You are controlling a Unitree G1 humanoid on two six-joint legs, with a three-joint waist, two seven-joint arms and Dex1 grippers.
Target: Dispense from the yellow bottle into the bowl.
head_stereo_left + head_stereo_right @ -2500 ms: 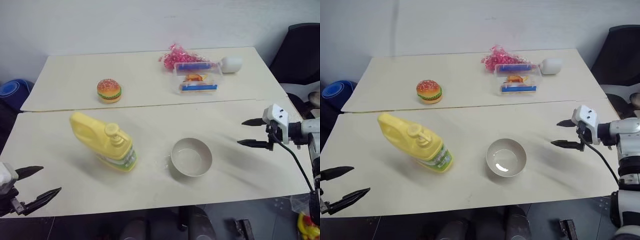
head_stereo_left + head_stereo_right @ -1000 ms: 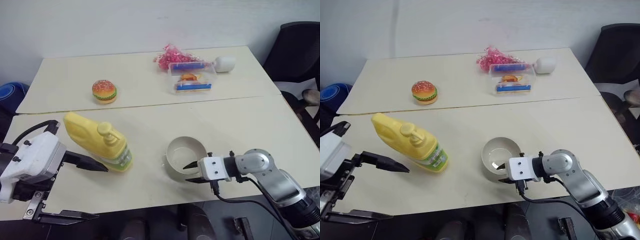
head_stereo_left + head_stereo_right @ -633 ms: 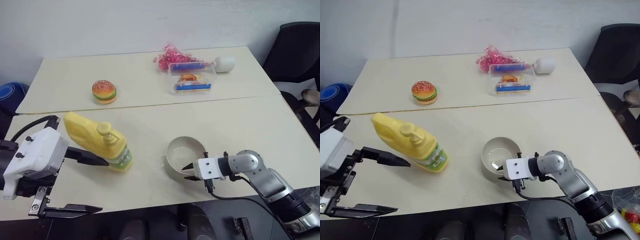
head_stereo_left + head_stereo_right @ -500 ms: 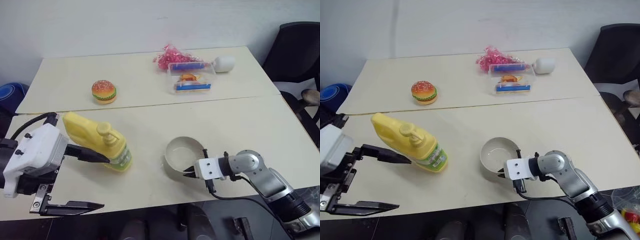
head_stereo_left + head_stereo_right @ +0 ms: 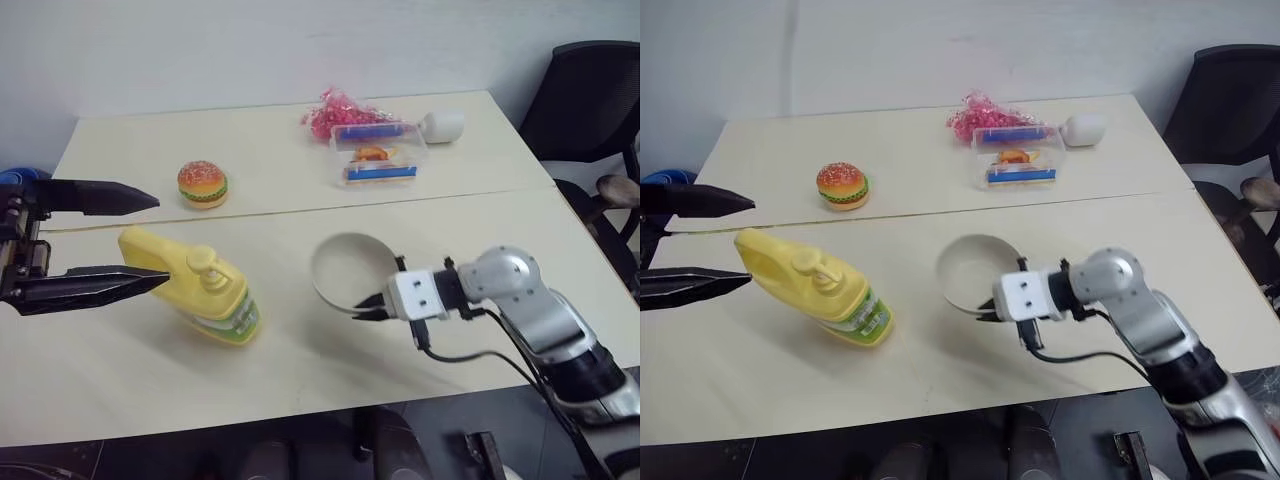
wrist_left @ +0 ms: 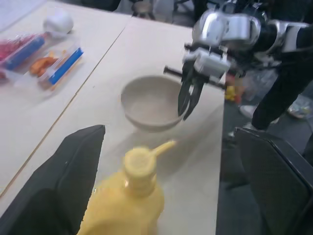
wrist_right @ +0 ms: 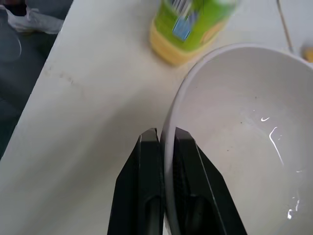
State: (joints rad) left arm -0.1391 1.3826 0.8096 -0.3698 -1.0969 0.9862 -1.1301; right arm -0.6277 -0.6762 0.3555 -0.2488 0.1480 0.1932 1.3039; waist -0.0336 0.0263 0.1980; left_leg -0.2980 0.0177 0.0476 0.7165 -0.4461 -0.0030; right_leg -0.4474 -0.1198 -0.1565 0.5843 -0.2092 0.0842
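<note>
Right gripper point(image 7: 166, 139) pinches the bowl point(image 7: 239, 122) rim; bowl seemingly raised off the table point(image 5: 300, 350).

Left gripper point(image 5: 145, 240) spread wide beside the yellow bottle point(image 5: 195, 298), which stands on the table left of the bowl.

The yellow bottle point(image 5: 195, 297), pump top and green-white label showing, is standing upright on the worktop point(image 5: 300, 160). The pale bowl point(image 5: 348, 273) is being held tipped by its rim, lifted off the worktop beside the bottle.

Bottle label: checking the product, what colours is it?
Green and white, on the yellow bottle; clearest in the right wrist view.
</note>
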